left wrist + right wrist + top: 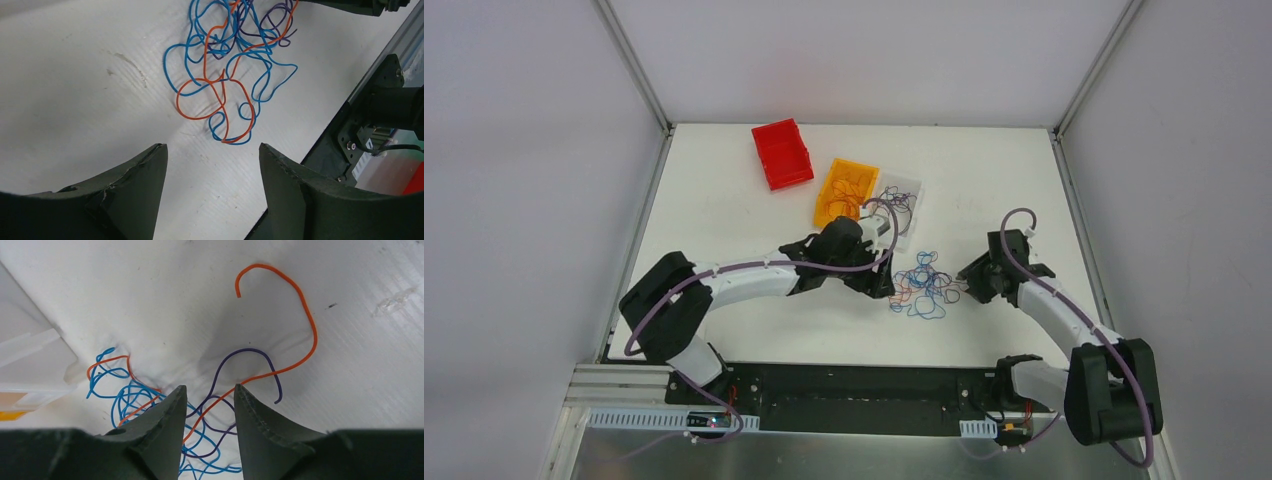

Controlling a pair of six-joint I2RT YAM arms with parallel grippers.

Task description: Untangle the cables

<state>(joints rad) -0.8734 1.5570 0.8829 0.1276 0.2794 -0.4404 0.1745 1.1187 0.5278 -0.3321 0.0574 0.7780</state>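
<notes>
Many hair-thin cables [924,285] heaped in one loose tangle on the white table [724,210], blue, orange and purple, lying between the two grippers, with an orange bin [844,190] and a clear bin [904,200] just beyond.

Left gripper [212,148] wide apart and empty, hanging just short of the knot's nearest loops, touching nothing. Right gripper [209,388] low over the opposite edge, fingers [165,420] separated by a narrow gap, straddling an orange strand [300,295] and a purple strand [250,351] at the point of re-entry into the heap. Not clamped on either, as far as can be seen.

Probably almost weightless, limp yet slightly springy, with curls holding their shape rather than lying flat. Smooth-coated by the look, so likely to slide through a loose pinch. Hardly fragile, but apt to cinch into a tighter knot if yanked.

Best taken at a free tail or an outlying loop, never in the dense middle. Cleanest hold probably on the orange end arcing clear of the heap in the right wrist view. Worth pinching fully and low against the table, given such thinness, then drawing away slowly with the heap pinned from the other side.
</notes>
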